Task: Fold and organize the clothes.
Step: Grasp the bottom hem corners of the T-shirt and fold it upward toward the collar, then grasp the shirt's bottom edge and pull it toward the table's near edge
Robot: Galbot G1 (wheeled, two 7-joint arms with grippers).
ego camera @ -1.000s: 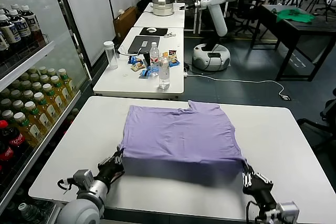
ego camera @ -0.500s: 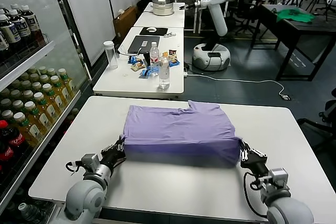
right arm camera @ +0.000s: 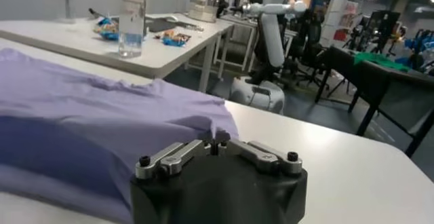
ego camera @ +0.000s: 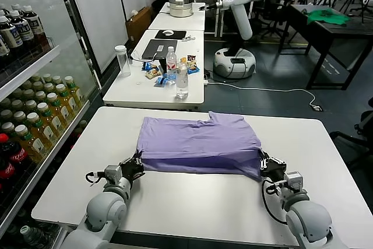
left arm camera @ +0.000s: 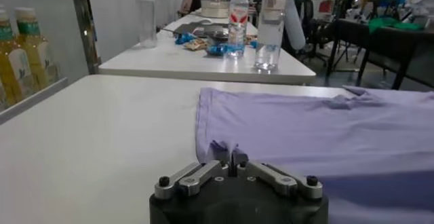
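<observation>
Now lavender T-shirt (ego camera: 199,144) folded on table (ego camera: 192,202); L claw (ego camera: 135,166), R claw (ego camera: 266,164) pinching near corners

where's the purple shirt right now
In the head view, the shirt lies mid-table, its near corners at the left pincer and right pincer.

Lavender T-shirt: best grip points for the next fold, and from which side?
Take the lavender T-shirt at the two near corners of its folded edge, approaching low from the robot's side. Its near part is held up off the table, and that doubled edge faces the left gripper and right gripper, each already at a corner.
</observation>
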